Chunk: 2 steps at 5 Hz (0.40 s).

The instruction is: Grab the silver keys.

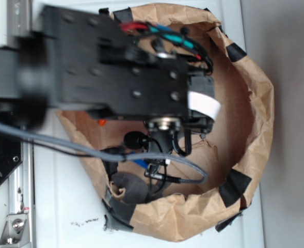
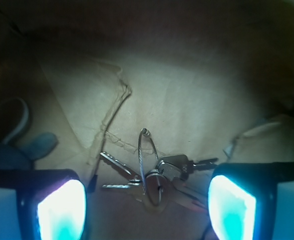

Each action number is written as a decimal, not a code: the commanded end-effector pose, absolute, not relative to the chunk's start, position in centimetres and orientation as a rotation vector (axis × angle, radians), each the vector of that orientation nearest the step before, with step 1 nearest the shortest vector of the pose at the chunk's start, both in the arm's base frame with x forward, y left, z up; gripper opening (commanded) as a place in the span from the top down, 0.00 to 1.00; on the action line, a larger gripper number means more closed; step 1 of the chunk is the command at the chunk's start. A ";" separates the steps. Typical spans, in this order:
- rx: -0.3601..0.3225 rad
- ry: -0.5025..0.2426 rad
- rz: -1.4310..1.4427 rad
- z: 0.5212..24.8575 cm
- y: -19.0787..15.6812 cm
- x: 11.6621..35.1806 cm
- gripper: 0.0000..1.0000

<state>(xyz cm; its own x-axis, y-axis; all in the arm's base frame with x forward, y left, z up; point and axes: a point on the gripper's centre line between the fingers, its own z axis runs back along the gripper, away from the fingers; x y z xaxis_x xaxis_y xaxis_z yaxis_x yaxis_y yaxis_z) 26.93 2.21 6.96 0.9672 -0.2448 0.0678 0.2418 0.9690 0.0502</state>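
- Silver keys (image 2: 154, 179) lie flat on brown paper between my gripper (image 2: 147, 207) fingertips, fanned crosswise
- Jaws gape wide, empty; I go straight down

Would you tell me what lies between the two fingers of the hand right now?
In the wrist view, the silver keys lie on the brown paper between the fingers of the open hand, nothing else there.
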 end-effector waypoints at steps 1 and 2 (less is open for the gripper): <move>0.000 -0.033 -0.364 6.5 2.0 26.8 0.00; 0.032 -0.059 -0.320 6.2 2.6 27.2 0.00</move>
